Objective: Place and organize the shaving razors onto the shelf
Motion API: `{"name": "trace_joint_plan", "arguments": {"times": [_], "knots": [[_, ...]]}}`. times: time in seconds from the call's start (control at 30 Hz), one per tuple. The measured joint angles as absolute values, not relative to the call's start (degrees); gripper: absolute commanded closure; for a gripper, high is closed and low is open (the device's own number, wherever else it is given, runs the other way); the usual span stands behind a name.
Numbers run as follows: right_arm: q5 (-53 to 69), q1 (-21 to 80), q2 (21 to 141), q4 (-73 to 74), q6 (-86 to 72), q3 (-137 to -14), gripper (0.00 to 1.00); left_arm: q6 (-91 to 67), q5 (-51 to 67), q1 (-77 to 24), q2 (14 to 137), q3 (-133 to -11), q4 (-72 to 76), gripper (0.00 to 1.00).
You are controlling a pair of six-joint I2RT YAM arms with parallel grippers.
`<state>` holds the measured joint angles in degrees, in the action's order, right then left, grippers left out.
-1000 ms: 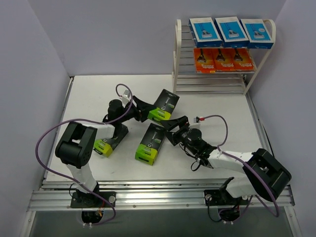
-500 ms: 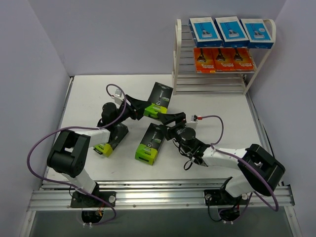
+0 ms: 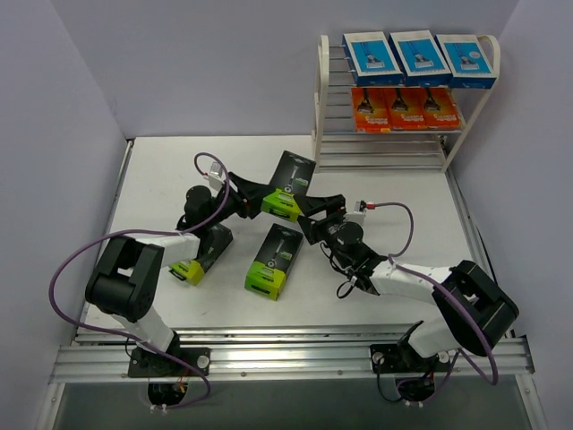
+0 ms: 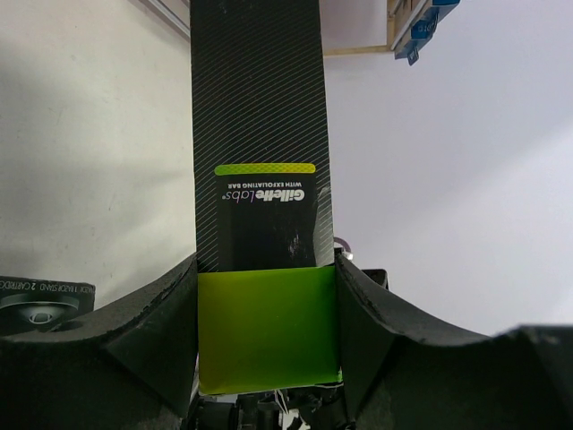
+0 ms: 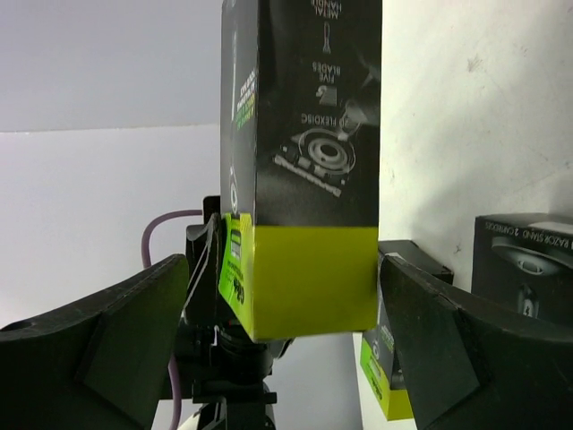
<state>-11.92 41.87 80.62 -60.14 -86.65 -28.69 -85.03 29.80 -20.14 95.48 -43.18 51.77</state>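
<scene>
Already aloft and rising slightly over the last second, the right claw [image 5: 300,287] now brackets the lime end of the black pack [image 3: 292,175] at mid-frame, jaws wide, not gripping (the left claw [image 4: 266,331] clamps it aloft), likely a handover toward the shelf [image 3: 320,107] at upper right.

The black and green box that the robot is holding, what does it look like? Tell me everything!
The black razor pack is a flat, cardboard-looking box. It is black with fine stripes, a lime-green end and Gillette Labs lettering. The left gripper pinches its green end and holds it off the table. The right gripper stands open on either side of that same end, not yet closed on it.
</scene>
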Motion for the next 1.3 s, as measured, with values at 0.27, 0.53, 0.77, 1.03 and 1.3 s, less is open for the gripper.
{"name": "trace_joint_plan", "arguments": {"times": [0.27, 0.53, 0.77, 1.03, 1.3], "knots": [[-8.16, 38.59, 80.18, -59.86, -84.29, -28.69, 0.29, -85.08, 31.09, -21.41, 95.48, -44.14, 50.83, 0.98], [-2.76, 35.92, 81.32, -63.02, -82.32, -28.42, 0.51, -85.71, 31.83, -22.04, 95.83, -45.98, 50.54, 0.98], [3.09, 32.25, 82.41, -67.29, -81.60, -26.65, 0.68, -86.48, 32.84, -22.96, 98.54, -47.79, 50.81, 0.98], [7.07, 30.02, 82.41, -68.49, -80.88, -25.26, 0.97, -87.35, 34.98, -23.22, 100.14, -48.18, 51.22, 0.82], [14.02, 26.96, 82.41, -69.47, -80.01, -24.77, 1.00, -87.74, 36.80, -23.57, 101.01, -48.99, 51.72, 0.38]]}}
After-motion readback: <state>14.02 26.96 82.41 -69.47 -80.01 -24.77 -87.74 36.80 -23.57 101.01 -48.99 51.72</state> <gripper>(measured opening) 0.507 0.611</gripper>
